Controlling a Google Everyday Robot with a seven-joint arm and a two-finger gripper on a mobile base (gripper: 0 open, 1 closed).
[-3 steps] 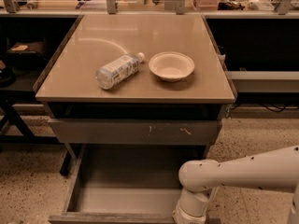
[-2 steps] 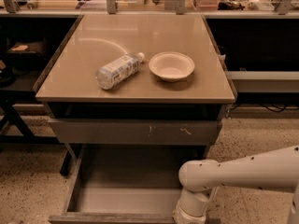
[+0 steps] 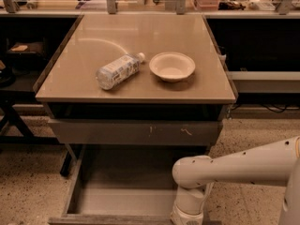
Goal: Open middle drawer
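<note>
Only the arm moved slightly vs the earlier frames: drawer and tabletop items are all in the same spots. The gripper sits at the bottom edge, right of centre, cut off by the frame at the front right corner of the middle drawer; can't tell its state. The white arm runs from it out to the right edge. The middle drawer is pulled out at lower centre, grey tray exposed, below the scratched grey front. On the table top, the bottle lies on its side left of the bowl, not touching it.
</note>
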